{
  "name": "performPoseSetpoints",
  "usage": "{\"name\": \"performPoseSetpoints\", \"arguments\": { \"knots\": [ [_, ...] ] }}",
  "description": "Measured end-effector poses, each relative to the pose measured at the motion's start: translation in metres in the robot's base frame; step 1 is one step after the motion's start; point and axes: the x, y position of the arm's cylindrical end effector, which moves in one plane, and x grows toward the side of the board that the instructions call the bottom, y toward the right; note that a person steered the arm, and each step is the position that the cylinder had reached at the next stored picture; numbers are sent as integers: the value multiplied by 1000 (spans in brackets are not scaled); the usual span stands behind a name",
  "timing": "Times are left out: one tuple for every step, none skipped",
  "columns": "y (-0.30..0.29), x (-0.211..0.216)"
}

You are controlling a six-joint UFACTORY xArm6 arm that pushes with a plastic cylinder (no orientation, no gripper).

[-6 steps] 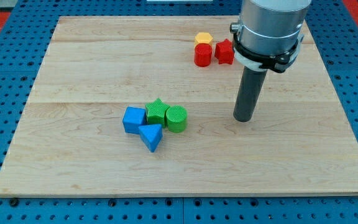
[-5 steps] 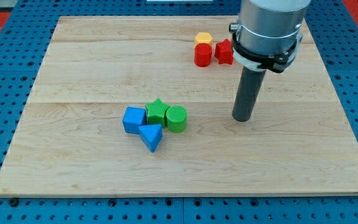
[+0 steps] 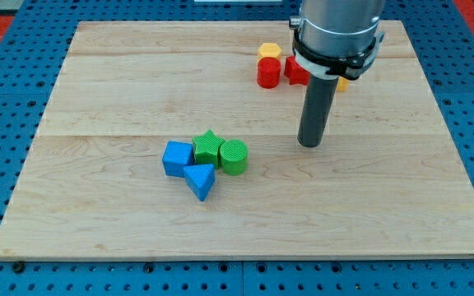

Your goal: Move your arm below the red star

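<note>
Red marks our target: the red star [image 3: 293, 72] sits near the board's [image 3: 122, 82] top edge, half hidden behind our arm, close beside a red cylinder [image 3: 268, 73] on its left. We carry no fingers, only a rod; my tip [image 3: 309, 144] rests on the wood toward the view's bottom from the star, slightly right of it, well apart.
</note>
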Motion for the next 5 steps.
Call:
{"name": "performPoseSetpoints", "arguments": {
  "knots": [
    [0, -2],
    [0, -2],
    [4, -2],
    [12, -7],
    [-3, -21]
  ]
}}
